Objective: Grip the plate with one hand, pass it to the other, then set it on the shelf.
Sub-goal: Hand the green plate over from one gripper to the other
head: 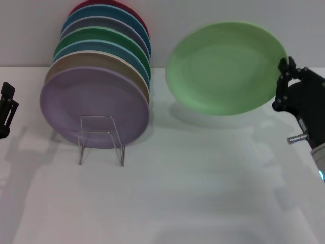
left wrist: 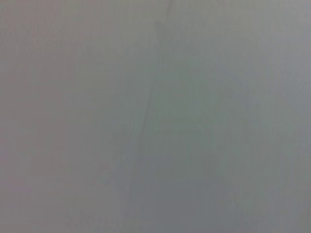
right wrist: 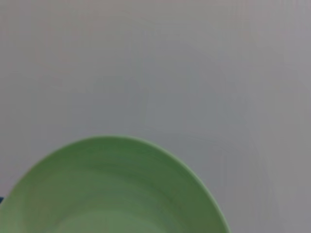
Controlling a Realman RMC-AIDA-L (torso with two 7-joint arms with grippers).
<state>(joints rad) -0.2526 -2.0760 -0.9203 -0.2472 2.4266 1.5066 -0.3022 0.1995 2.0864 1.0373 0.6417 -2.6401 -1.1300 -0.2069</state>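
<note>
Plate (head: 226, 67): pale mint green, held up off the table (head: 167, 203), tilted with its face toward my head camera, right of centre. Its shadow lies on the table beneath. The right wrist view shows only its upper rim (right wrist: 116, 189) against a blank wall.

Right gripper (head: 284, 84): clamped on the plate's right edge, black fingers pinching the rim. The grip is a thin one at the very edge, so the whole disc hangs out to one side of it.

Left gripper (head: 7, 109): moving at the far left edge of my head view, well apart from the plate. I cannot tell how its jaws stand. Left wrist view gives me nothing but blank grey.

Shelf (head: 101, 140): the wire rack sits left of centre, its small front loop toward me. A stack of plates (head: 96, 91) already stands in it, leaning back, a lilac one in front.

My read: pickup done, handover not yet begun.

Risks I see from here:
- Edge pinch on smooth plastic; the plate could pivot or slip in the fingers if I swing it fast.
- The handover needs the left gripper on the opposite rim before the right lets go; releasing early drops it.
- The rack has a free slot at the front. The new plate may knock the lilac plate or tip the stack.
</note>
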